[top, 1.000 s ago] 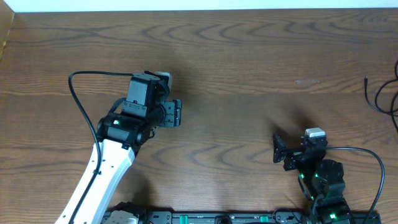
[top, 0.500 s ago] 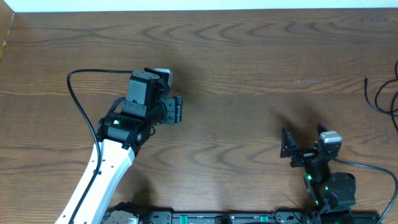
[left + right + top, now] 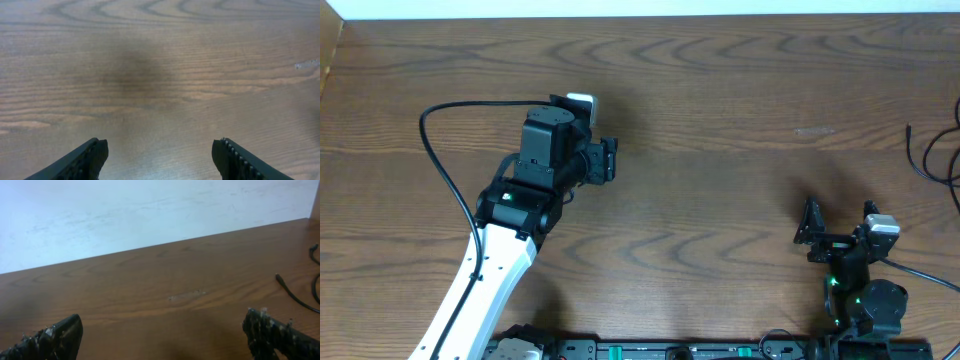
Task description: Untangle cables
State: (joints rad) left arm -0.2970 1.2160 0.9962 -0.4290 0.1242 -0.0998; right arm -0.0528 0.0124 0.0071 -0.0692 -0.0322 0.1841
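A dark brown wooden table (image 3: 720,100) is seen from overhead, with two robot arms reaching in from the 6 o'clock edge. The cables (image 3: 923,164), thin black flexible cords, are found at the 3 o'clock edge of the overhead view and are mostly cut off by the frame. In the right wrist view one cord (image 3: 296,296) with a small plug end is seen lying at 3 o'clock. No white or grey cord is shown. The cords are judged to be light, limp and smooth-skinned, likely to slide or drag along when pulled. A hold near the plug end or on a free stretch is judged safer than one at a crossing. The left gripper (image 3: 608,160), at 10 o'clock from the table's centre, is partly open and holds nothing, as is confirmed in its own wrist view (image 3: 160,160). The right gripper (image 3: 838,225), at 4 o'clock, is spread wide and empty (image 3: 165,340), well apart from the cords. Compared with a second earlier, the right gripper has been carried toward 3 o'clock, nearer the cords, and the left gripper has been shifted slightly toward 12 o'clock.
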